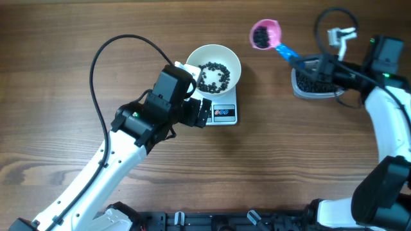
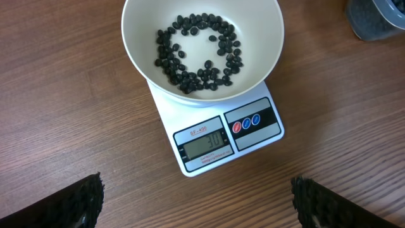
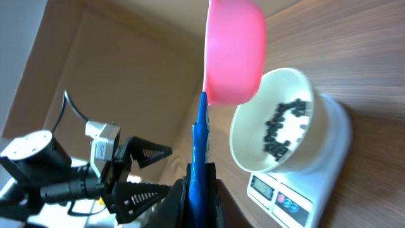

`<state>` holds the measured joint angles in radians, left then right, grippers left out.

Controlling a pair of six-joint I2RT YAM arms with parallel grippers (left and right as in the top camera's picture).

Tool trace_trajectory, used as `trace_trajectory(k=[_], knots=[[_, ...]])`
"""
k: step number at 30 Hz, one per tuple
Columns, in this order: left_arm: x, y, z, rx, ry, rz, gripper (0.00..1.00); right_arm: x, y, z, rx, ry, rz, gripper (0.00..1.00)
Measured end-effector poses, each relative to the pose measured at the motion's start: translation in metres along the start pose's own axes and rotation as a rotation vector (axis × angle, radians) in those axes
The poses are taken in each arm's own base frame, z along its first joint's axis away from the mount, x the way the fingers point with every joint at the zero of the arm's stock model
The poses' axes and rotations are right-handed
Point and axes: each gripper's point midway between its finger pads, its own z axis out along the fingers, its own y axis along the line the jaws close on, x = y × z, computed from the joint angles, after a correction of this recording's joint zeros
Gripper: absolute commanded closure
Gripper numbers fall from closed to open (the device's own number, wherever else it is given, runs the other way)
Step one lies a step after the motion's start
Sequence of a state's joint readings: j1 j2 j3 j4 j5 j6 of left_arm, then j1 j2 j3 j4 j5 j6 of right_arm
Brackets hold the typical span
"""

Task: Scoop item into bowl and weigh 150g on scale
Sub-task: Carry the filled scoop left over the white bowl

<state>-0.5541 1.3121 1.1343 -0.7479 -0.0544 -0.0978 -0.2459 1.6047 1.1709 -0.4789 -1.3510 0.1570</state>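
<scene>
Brown wood-grain table [image 1: 64, 77], matte, seen from above. Nothing of the room beyond it clear enough to name. Two white arms with black wrists, and one black cable [image 1: 96, 61] looping up from the left one.

One scale [image 1: 225, 113], white, near the table's middle, with a grey display [image 2: 202, 140] reading what looks like 30 and three small coloured buttons [image 2: 245, 123]. One bowl [image 1: 233, 63], white and round, standing on the scale. Inside it, a loose ring of black pellets [image 1: 213, 77], thin over the bottom, far from full.

One pink scoop [image 1: 264, 33], held up to the right of the bowl and apart from it, carrying a dark load of the same pellets. One clear tub [image 1: 314, 90] further right, also with dark pellets in it.

Left gripper [image 1: 204, 113] just beside the scale's left end, fingers spread wide, grasping nothing. Right gripper [image 3: 199, 196] over the tub, clamped tight on the scoop's blue handle [image 1: 286, 51].
</scene>
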Motion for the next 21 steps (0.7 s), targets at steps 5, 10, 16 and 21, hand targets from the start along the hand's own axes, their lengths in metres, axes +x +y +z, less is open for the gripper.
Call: trace_trajectory(k=[5, 10, 16, 21], knots=[[0.0, 0.0, 0.0, 0.0, 0.0, 0.0, 0.0, 0.012, 0.01, 0.042, 0.005, 0.078, -0.079, 0.96], [0.0, 0.0, 0.0, 0.0, 0.0, 0.0, 0.0, 0.023, 0.003, 0.072, 0.104, 0.122, -0.149, 0.96], [0.0, 0.0, 0.0, 0.0, 0.0, 0.0, 0.0, 0.034, -0.008, 0.095, 0.219, 0.166, -0.293, 0.96], [0.0, 0.0, 0.0, 0.0, 0.0, 0.0, 0.0, 0.043, -0.015, 0.11, 0.297, 0.204, -0.417, 0.96]])
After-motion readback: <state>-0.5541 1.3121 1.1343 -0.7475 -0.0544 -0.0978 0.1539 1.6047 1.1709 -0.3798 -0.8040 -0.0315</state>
